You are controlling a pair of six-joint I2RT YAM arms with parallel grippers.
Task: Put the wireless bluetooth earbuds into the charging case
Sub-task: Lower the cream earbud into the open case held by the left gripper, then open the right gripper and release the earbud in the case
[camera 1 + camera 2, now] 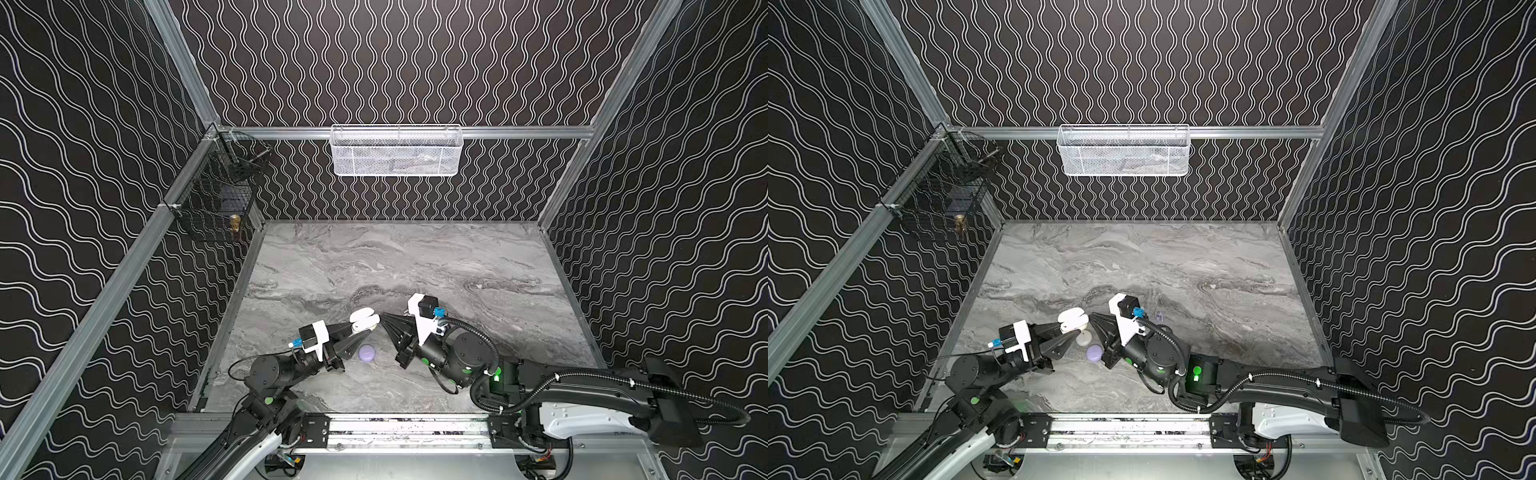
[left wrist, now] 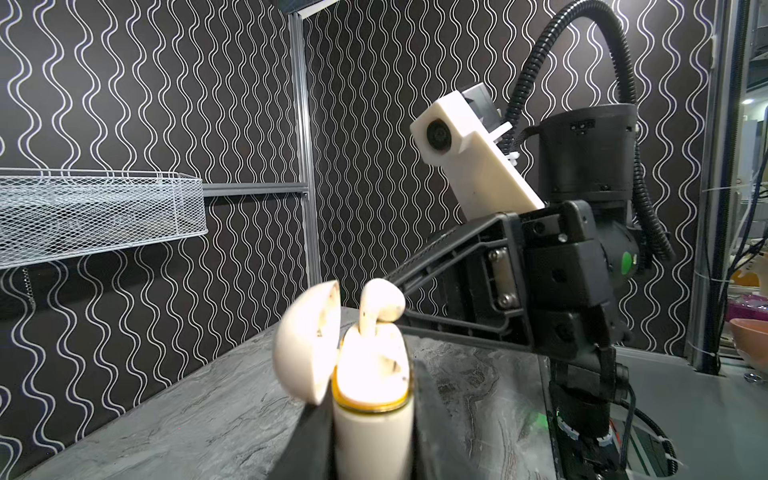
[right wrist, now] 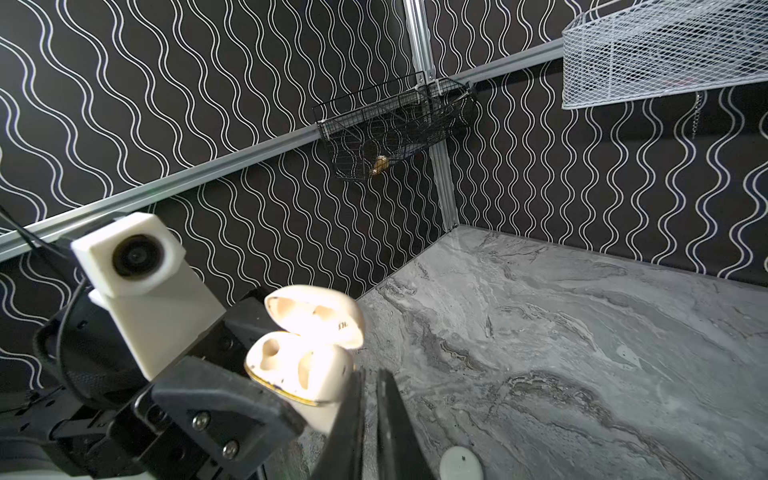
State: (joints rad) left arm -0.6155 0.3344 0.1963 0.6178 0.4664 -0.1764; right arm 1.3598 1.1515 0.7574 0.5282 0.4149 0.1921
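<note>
- A lavender case (image 1: 367,353) is lying on the table (image 1: 415,257) between the arms.
- The left gripper (image 1: 365,329) is clamping the open charging case (image 1: 364,319). The right gripper (image 1: 384,316), pinched together, is beside an earbud (image 2: 380,307) with its stem entering the case.

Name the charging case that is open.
The cream case in the left hand, lid flipped back; the lavender case and white case lie shut on the table.

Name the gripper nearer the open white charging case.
Left. The left gripper clamps the charging case; the right gripper, shut, has its tips near the case's mouth, at an earbud.
</note>
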